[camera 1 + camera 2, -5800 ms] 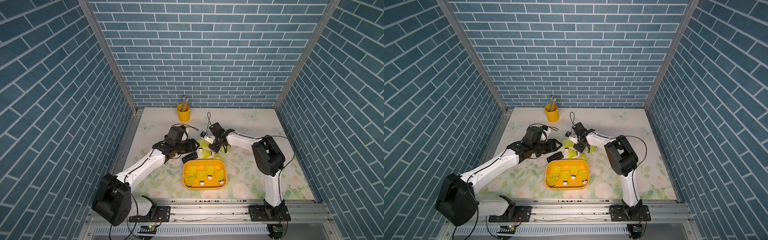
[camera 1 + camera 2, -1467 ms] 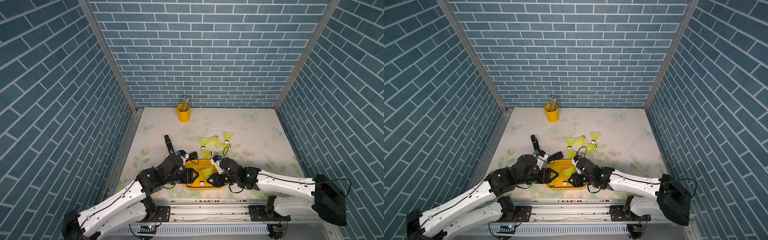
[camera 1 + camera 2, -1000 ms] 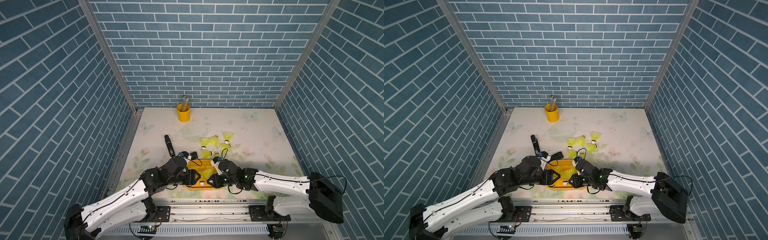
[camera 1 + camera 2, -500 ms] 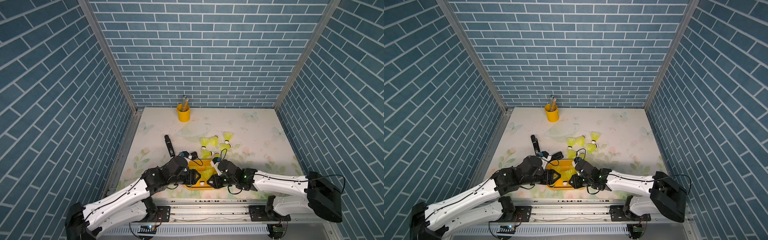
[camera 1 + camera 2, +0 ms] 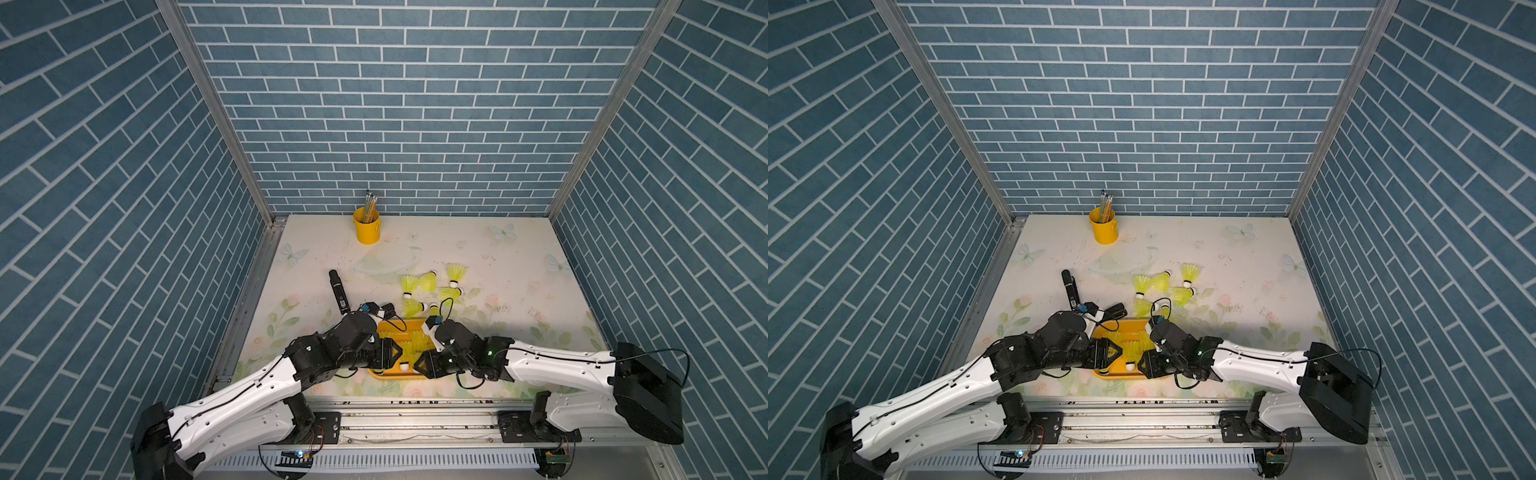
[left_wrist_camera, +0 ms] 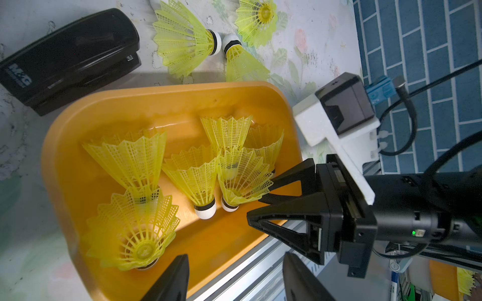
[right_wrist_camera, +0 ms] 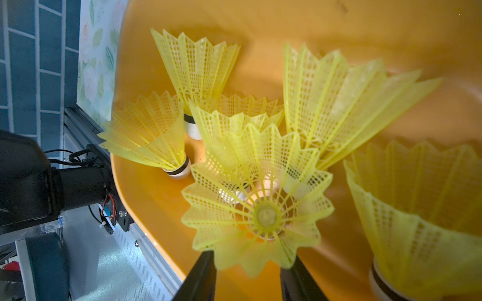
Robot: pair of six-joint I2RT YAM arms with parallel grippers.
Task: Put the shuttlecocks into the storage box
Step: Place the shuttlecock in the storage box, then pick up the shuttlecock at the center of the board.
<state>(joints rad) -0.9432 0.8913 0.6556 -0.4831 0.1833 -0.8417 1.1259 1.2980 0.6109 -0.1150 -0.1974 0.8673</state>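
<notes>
The orange storage box [image 5: 395,375] [image 5: 1117,376] lies at the table's front edge with several yellow-green shuttlecocks inside. My right gripper [image 7: 247,256] [image 6: 258,206] is low over its right end and open. One upright shuttlecock [image 7: 260,208] [image 6: 242,177] stands cork-down with its undeformed skirt rim between the fingertips. My left gripper [image 6: 234,256] [image 5: 397,357] hangs open over the box's front rim [image 6: 169,88], holding nothing. Several more shuttlecocks [image 5: 428,286] [image 5: 1160,282] lie loose behind the box.
A black stapler [image 6: 70,57] sits against the box's far left corner. Behind it lies a black marker-like stick [image 5: 338,291]. A yellow pencil bucket [image 5: 366,230] stands at the back wall. The metal rail [image 5: 415,415] runs just in front of the box.
Both arms came from the loose shuttlecocks at the back to the box. In the last second they barely moved, and my right jaws parted around the shuttlecock they carried.
</notes>
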